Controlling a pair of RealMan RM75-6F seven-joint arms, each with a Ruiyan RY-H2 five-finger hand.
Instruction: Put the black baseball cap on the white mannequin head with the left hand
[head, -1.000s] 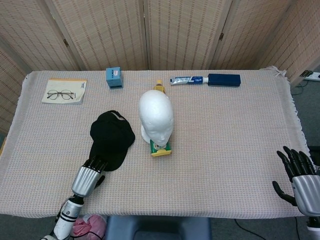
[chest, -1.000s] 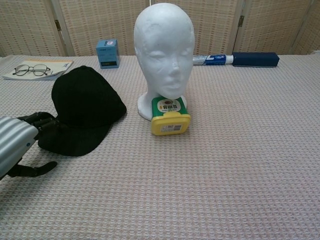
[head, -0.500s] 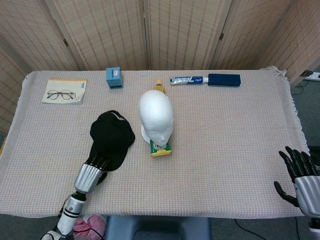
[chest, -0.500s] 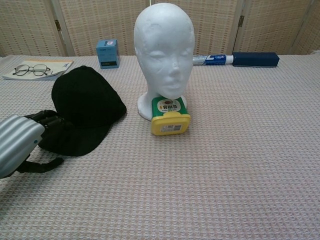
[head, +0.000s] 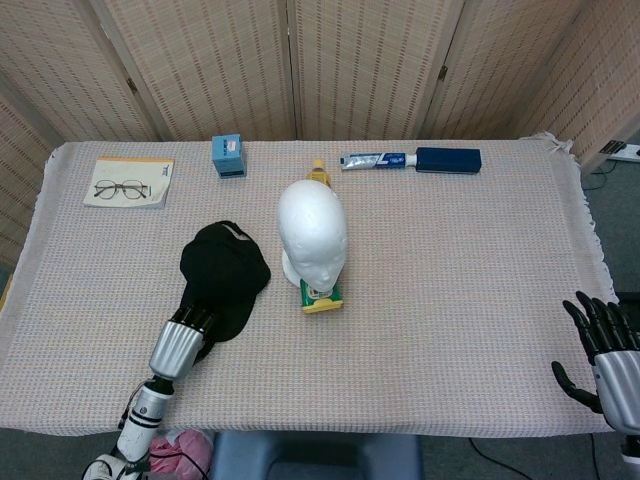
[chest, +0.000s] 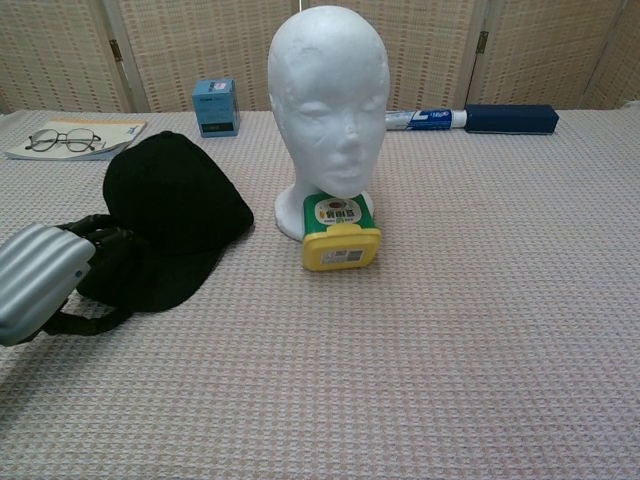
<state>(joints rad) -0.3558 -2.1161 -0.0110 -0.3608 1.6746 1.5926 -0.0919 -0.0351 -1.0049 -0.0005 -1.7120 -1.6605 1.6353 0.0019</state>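
Two hands at the near table (head: 450, 330) edge: left hand (chest: 50, 280) low at the brim of the black baseball cap (chest: 170, 215), dark fingers (chest: 100, 238) touching the brim, grip impossible to confirm; right hand (head: 600, 350) raised off the right corner, fingers spread, holding nothing. Farther in, cap flat on the cloth, just left of the bare white mannequin head (chest: 328, 95), with a yellow-and-green container (chest: 340, 235) against its base. Farthest back, glasses (head: 120, 188) on a booklet (head: 128, 183), a blue box (head: 228, 155), a toothpaste tube (head: 375, 160) and a dark blue case (head: 448, 160).
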